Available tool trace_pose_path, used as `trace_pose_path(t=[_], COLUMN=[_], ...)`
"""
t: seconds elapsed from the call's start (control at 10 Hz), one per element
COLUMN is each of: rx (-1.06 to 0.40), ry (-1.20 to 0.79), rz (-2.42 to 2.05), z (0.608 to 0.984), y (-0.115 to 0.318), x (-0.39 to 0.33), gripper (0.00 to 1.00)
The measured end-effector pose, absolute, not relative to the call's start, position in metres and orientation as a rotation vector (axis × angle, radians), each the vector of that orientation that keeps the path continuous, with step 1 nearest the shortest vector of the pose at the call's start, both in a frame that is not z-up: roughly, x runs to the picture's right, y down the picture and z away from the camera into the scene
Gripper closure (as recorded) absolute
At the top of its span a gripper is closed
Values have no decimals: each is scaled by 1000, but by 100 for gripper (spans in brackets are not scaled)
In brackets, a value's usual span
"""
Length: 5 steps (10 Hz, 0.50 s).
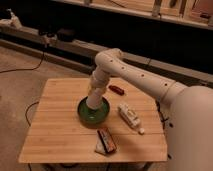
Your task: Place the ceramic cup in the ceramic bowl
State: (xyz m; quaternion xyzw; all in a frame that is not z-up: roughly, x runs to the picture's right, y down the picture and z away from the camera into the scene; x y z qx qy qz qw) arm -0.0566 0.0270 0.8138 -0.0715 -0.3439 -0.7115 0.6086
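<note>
The green ceramic bowl [93, 113] sits near the middle of the wooden table [55, 130]. My white arm reaches from the right and bends down over the bowl. My gripper [92, 105] is at the end of the arm, above the bowl over its middle. The ceramic cup is hidden; I cannot pick it out from the white arm end over the bowl.
A white printed tube [130, 117] lies to the right of the bowl. A dark snack packet [105, 141] lies in front of the bowl near the table's front edge. A small red object [116, 89] lies behind the bowl. A bench with cables runs along the back.
</note>
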Motion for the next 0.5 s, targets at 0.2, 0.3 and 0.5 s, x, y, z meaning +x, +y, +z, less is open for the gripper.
trace_pose_path(t=[0.2, 0.3, 0.5], rx=[-180, -173, -151], ry=[-823, -833, -846], rz=[-1699, -1721, -1763], z=[815, 814, 811], y=[39, 43, 48], x=[-70, -77, -91], gripper=[38, 30, 26])
